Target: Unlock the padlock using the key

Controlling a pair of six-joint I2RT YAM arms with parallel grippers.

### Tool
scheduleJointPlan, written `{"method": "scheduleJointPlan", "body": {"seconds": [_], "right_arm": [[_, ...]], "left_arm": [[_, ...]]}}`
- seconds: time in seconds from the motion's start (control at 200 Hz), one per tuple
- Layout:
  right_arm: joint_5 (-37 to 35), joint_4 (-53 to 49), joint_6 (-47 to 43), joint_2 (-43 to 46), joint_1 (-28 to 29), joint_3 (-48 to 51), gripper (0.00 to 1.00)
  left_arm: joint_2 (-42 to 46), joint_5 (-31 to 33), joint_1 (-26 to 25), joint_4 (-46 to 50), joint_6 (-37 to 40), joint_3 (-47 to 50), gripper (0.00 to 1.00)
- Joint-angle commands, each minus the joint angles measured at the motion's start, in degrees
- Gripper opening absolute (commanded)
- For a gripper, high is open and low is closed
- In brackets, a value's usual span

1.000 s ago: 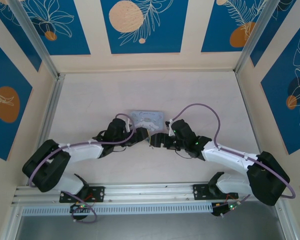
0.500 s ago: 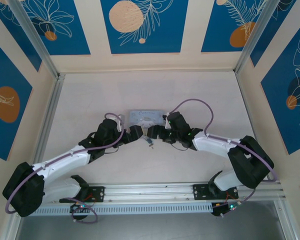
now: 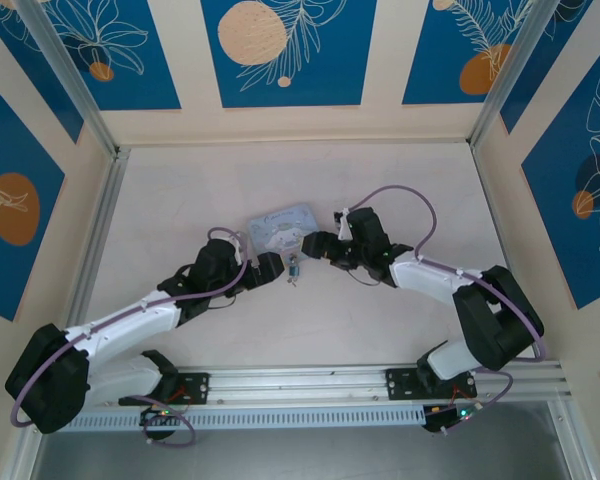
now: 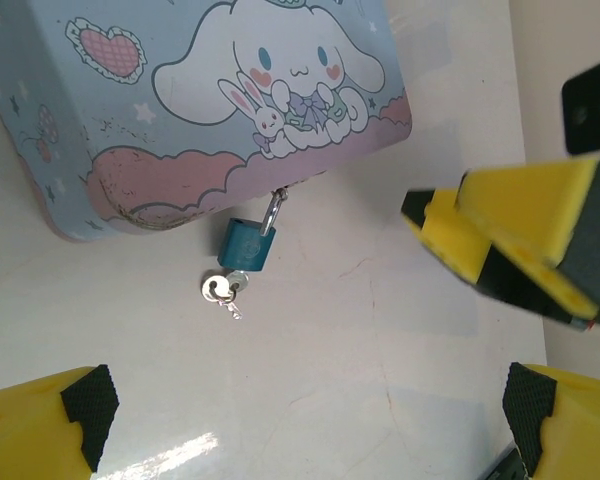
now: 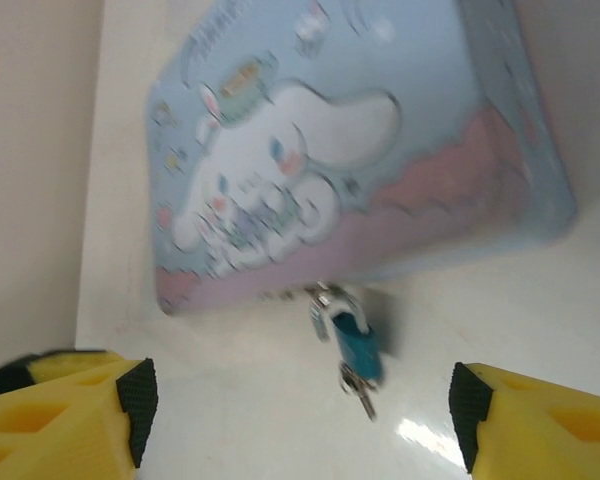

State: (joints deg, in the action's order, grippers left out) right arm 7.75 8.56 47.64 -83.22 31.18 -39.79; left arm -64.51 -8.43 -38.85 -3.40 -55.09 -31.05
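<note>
The teal-blue padlock (image 4: 248,245) lies on the table, its silvery shackle hooked to the front edge of the pastel cartoon tin (image 4: 180,100). The small pale key (image 4: 220,290) sits at the padlock's bottom end; I cannot tell whether it is inserted. In the top view the padlock (image 3: 294,266) and key (image 3: 293,280) lie between my two grippers. My left gripper (image 3: 270,268) is open just left of them, with nothing in it (image 4: 305,410). My right gripper (image 3: 315,245) is open beside the tin's right corner and holds nothing (image 5: 300,400); the padlock (image 5: 357,345) lies ahead of its fingers.
The tin (image 3: 280,227) lies turned at an angle in the middle of the white table (image 3: 400,190). The right gripper's yellow fingers (image 4: 500,230) show at the right of the left wrist view. Aluminium rails and patterned walls border the table.
The tin has turned and shifted a little away. My right gripper has moved forward toward the tin's right corner. The left arm stretched out earlier and now holds still. The padlock and key lie uncovered.
</note>
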Motion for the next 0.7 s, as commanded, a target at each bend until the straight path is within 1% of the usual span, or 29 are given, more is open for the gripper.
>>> {"method": "scheduleJointPlan", "body": {"seconds": [0.0,0.12,0.365,0.695], "right_arm": [[-0.3,2.0,-1.7,1.0,0.8,3.5,0.75],[-1.2,3.9,-3.6,-0.7,2.5,5.2,0.7],[-2.8,6.7,-5.1,-6.7,6.2,3.5,0.56],[-7.3,9.5,-5.3,-12.9,9.6,1.5,0.46]], "left_arm": [[-1.0,1.1,0.4,0.6,0.1,-1.1,1.0],[-1.5,1.0,0.4,0.8,0.1,-1.6,1.0],[-2.1,0.9,0.5,0.9,0.1,-2.3,1.0],[-2.0,0.6,0.8,0.6,-0.2,-2.1,1.0]]}}
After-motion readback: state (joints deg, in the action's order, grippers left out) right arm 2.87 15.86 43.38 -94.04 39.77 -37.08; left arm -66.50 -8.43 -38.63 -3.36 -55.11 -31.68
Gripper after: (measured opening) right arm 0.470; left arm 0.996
